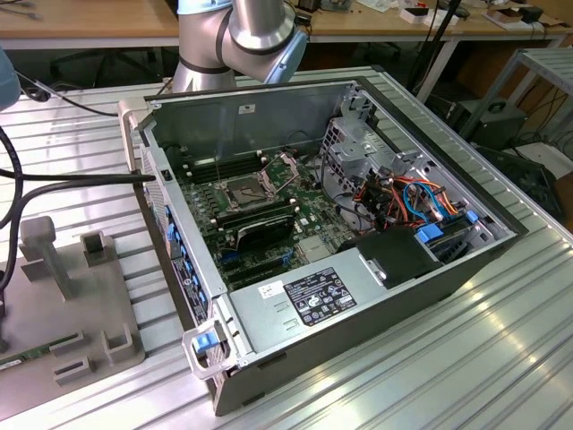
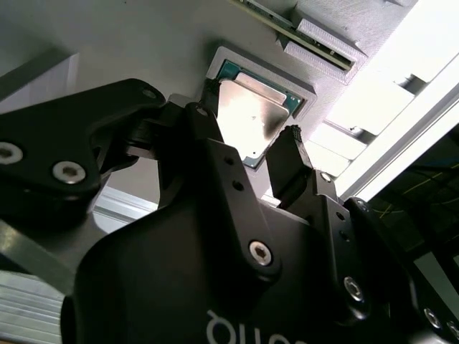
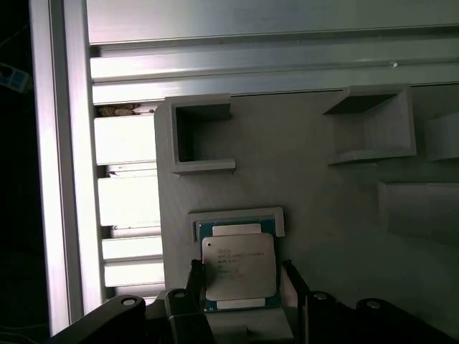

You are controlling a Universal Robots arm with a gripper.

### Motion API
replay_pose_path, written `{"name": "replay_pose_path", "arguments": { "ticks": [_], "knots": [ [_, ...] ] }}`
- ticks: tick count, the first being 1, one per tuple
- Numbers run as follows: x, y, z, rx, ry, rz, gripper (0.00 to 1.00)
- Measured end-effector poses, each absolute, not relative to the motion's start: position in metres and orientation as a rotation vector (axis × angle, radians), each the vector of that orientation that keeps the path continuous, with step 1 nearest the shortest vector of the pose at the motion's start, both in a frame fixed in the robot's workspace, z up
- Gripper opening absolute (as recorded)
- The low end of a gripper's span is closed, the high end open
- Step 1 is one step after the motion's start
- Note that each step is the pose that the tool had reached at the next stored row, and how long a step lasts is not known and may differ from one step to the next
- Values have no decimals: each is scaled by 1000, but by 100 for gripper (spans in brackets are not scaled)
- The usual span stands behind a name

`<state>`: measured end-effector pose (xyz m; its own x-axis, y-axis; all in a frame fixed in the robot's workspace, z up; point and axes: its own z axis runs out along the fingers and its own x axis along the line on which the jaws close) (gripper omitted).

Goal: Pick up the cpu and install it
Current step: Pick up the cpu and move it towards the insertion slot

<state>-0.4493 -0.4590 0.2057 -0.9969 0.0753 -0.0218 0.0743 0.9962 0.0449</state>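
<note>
The cpu (image 3: 238, 265) lies flat in a raised grey nest (image 3: 237, 215) on the grey fixture plate (image 3: 330, 208), with two empty pockets (image 3: 197, 136) near it and the slatted aluminium table (image 3: 129, 201) beside the plate. In both wrist views the gripper (image 2: 249, 123) straddles the chip, its black fingers (image 2: 290, 154) spread, one at each side; whether they touch it cannot be told. The exterior view adds the open computer case (image 1: 340, 300), its dark square socket (image 1: 243, 190), and the arm (image 1: 242, 36) behind the case

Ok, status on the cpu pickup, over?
Gripper open, straddling the cpu. Chip flat in its grey holder, not yet lifted. Nothing between fingers and chip.
</note>
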Motion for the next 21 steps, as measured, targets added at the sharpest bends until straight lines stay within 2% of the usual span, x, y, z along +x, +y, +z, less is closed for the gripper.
{"name": "replay_pose_path", "arguments": {
  "ticks": [2, 3, 16, 21],
  "knots": [
    [-449, -459, 206, 117, 3115, 69, 56],
    [-449, -459, 206, 117, 3115, 69, 62],
    [-449, -454, 201, 88, 3117, 67, 62],
    [-449, -452, 199, 88, 3129, 34, 62]
  ]
}}
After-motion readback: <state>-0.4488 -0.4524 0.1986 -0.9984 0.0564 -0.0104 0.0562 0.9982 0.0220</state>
